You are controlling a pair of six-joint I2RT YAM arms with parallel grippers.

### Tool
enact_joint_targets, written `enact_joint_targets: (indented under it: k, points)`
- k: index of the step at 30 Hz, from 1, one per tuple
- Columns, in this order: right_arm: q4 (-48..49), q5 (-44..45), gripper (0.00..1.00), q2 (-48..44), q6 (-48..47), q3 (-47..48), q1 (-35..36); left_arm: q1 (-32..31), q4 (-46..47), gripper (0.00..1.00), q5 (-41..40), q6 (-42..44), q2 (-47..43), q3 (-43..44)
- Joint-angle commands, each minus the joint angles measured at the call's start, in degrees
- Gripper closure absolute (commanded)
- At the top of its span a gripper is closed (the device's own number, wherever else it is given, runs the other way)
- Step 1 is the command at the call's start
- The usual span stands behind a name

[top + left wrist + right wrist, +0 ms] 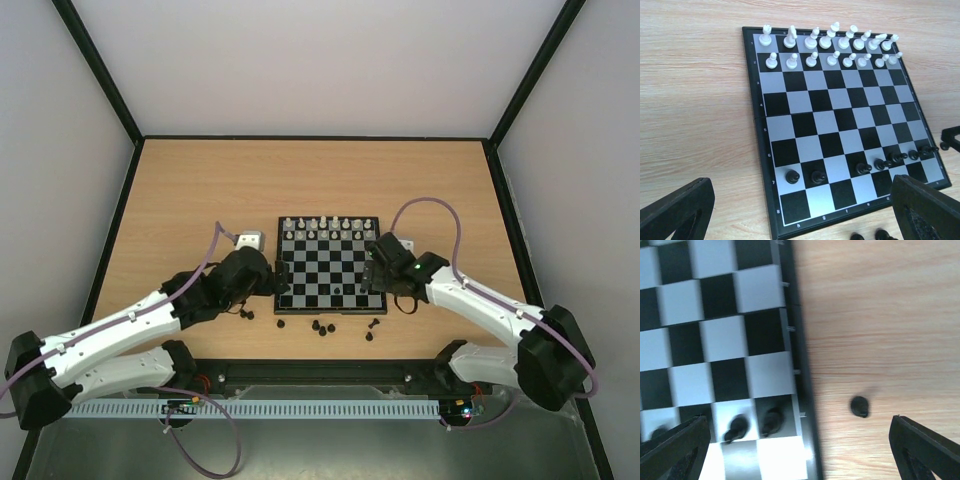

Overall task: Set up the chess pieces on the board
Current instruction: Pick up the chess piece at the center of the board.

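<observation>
The board [330, 262] lies mid-table. White chess pieces [830, 47] fill its two far rows. Several black pawns [863, 168] stand in the second row from the near edge; the nearest row is bare. Several loose black pieces [322, 327] lie on the table in front of the board. My left gripper [282, 280] is open and empty at the board's near left corner [800, 222]. My right gripper [378, 285] is open and empty over the board's near right edge [800, 455]. One black piece [859, 406] lies on the table just right of that edge.
A white part of the left arm's wrist shows left of the board's far corner, and another white object [408, 243] shows behind the right arm. Black-framed walls enclose the wooden table [200, 200].
</observation>
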Motion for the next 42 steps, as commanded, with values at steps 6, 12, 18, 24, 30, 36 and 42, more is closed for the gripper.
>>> enact_joint_targets:
  k: [6, 12, 18, 24, 30, 36, 42]
  points:
    - [-1.6, -1.7, 0.01, -2.8, 6.3, -7.1, -5.8, 4.1, 4.2, 0.01, 4.7, 5.1, -0.1, -2.3]
    - [0.7, -2.2, 0.34, -2.6, 7.5, -9.4, -6.6, 6.6, 6.0, 0.01, 7.7, 6.9, -1.5, -4.5]
    - [1.6, -3.2, 0.59, -1.4, 5.8, -8.1, -9.4, 8.2, 6.8, 0.01, 9.7, 7.8, -1.8, -4.3]
    - [2.6, -4.0, 0.63, 0.9, 3.5, -6.8, -11.4, 8.7, 7.5, 0.01, 10.6, 8.1, -1.1, -4.5]
    - [4.2, -5.3, 0.73, 3.5, 1.7, -6.6, -12.9, 9.1, 7.5, 0.01, 10.8, 8.2, -1.1, -4.1]
    - [5.3, -6.4, 0.84, 4.8, 0.6, -7.1, -13.5, 9.3, 8.0, 0.01, 11.0, 8.3, -0.5, -4.3]
    - [6.2, -6.7, 0.94, 5.7, 0.2, -8.0, -13.6, 9.4, 8.4, 0.01, 11.4, 8.4, 0.3, -4.5]
